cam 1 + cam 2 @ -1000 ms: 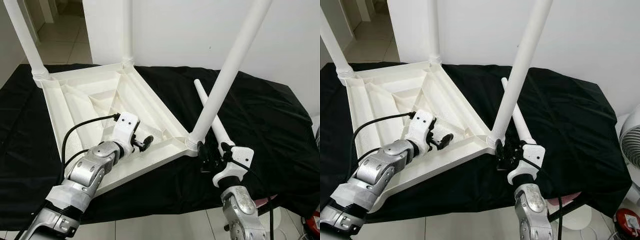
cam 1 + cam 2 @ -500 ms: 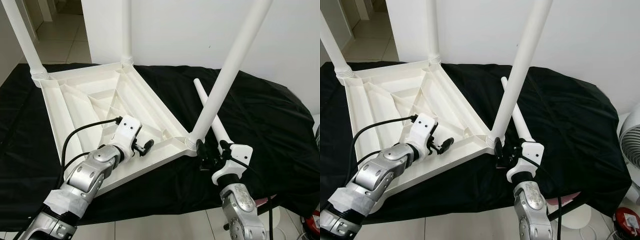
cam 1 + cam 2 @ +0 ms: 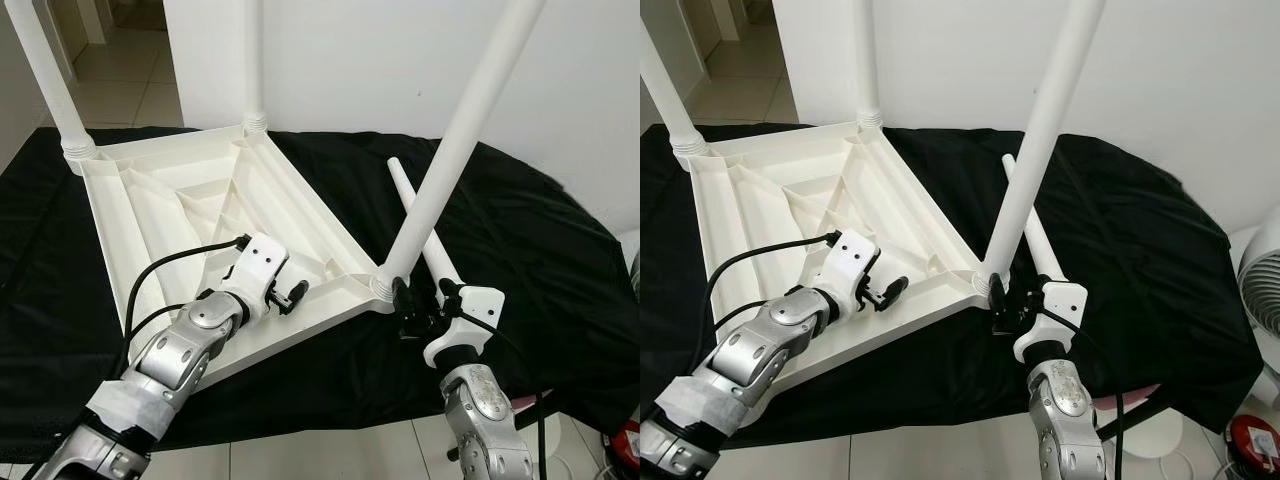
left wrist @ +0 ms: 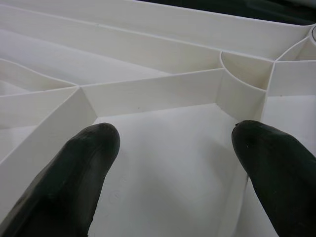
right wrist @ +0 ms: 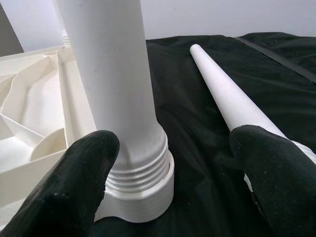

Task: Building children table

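The white children's table top [image 3: 170,200] lies upside down on a black cloth. Three white legs stand screwed into its corners; the nearest one [image 3: 450,150] rises at the near right corner. A loose fourth leg [image 3: 415,215] lies on the cloth just right of that corner. My left gripper [image 3: 290,293] is open over the ribbed underside near the front edge, with bare plastic [image 4: 163,143] between its fingers. My right gripper [image 3: 415,315] is open at the threaded base [image 5: 133,168] of the nearest leg, with the loose leg [image 5: 232,98] beside its other finger.
The black cloth [image 3: 530,230] covers the work surface to its right and near edges. A white wall stands behind. Tiled floor shows at the far left. A white fan [image 3: 1262,290] and a red object [image 3: 1255,445] sit low at the right.
My left gripper has slid a little to the right along the table's underside. The right gripper stays at the leg's base.
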{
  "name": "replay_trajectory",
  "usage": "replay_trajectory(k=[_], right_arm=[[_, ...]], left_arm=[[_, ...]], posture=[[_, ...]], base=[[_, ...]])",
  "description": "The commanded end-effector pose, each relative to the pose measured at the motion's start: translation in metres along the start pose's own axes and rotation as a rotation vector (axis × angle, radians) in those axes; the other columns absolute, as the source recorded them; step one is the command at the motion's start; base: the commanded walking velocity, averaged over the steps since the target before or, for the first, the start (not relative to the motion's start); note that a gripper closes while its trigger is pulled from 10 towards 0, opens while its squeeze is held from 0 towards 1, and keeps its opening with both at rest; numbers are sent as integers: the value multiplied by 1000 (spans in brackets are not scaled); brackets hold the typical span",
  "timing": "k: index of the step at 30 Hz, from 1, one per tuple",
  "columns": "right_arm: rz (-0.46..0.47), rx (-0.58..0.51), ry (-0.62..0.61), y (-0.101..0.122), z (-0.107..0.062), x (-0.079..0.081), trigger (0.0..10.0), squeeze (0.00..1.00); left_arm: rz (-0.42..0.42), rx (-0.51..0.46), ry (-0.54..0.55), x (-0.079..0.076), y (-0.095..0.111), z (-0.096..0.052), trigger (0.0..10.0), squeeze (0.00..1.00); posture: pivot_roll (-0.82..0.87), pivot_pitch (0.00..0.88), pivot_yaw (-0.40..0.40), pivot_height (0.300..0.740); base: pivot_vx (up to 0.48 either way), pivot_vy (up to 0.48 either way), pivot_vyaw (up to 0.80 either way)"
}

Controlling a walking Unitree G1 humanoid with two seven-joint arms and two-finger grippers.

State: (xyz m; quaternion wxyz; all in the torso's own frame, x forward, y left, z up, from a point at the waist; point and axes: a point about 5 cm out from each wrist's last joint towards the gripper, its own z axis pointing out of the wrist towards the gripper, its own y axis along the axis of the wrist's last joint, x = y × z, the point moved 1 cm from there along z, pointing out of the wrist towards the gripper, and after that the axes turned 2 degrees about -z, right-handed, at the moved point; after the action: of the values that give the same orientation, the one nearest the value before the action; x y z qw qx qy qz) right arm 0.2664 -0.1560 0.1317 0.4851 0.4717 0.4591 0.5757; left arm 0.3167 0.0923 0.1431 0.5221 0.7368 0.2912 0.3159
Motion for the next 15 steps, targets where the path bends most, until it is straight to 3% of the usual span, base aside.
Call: replay_trajectory(k=[1, 9, 15], right_arm=[[-7, 15, -5, -3, 0, -3, 10000, 0], [-12, 19, 2, -4, 1, -3, 10000, 0], [-13, 22, 5, -5, 1, -2, 10000, 0]], left_arm=[[13, 17, -273, -20, -4, -4, 10000, 0], [3, -64, -361, -26, 9, -12, 10000, 0], [24, -5, -327, -22, 1, -9, 10000, 0]], posture=[[18, 47, -79, 740], [19, 41, -79, 740], [18, 39, -76, 740]], base=[[0, 0, 0], [0, 0, 0], [0, 0, 0]])
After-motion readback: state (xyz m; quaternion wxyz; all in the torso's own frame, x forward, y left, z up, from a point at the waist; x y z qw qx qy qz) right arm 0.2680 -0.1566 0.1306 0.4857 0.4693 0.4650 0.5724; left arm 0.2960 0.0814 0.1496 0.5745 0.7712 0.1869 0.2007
